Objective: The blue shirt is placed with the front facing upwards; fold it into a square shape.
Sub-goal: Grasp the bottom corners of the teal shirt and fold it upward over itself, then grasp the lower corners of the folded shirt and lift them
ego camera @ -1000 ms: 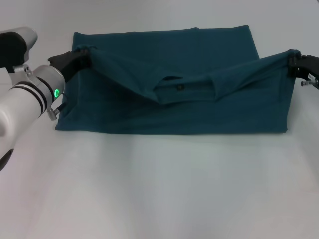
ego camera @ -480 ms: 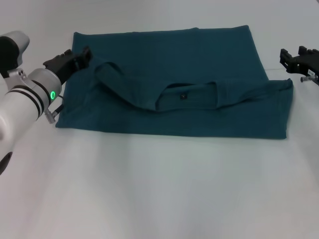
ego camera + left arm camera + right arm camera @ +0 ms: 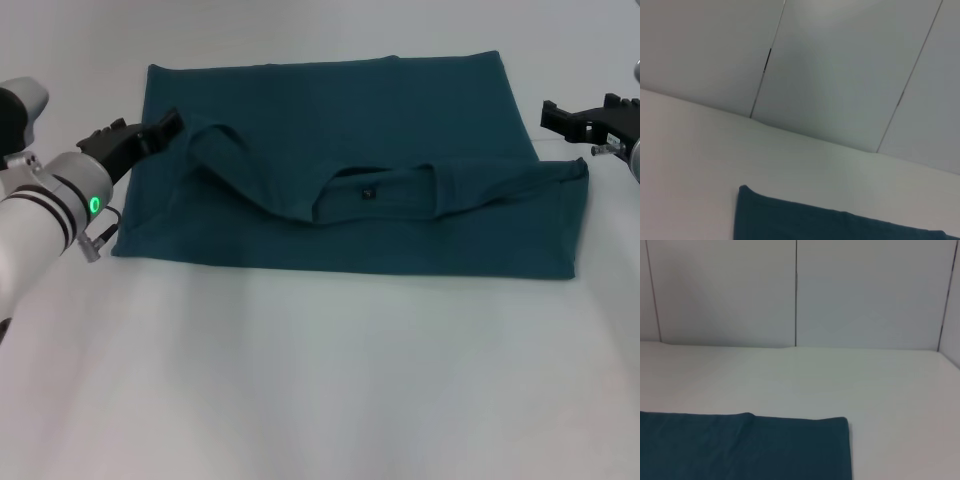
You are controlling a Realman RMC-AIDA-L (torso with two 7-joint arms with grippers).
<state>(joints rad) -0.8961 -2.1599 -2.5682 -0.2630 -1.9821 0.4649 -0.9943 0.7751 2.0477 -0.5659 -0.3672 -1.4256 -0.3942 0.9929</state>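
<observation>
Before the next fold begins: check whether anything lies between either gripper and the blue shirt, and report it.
Nothing visible does. The left gripper hovers open at the blue shirt's left edge, and the right gripper is open just off its right edge. Only bare white table surrounds the cloth.

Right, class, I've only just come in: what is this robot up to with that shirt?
It is folding the blue shirt on the white table. The collar end lies folded over the body, making a wide rectangle. Both grippers are open and off the cloth: the left gripper at the shirt's left edge, the right gripper at its right edge.
</observation>
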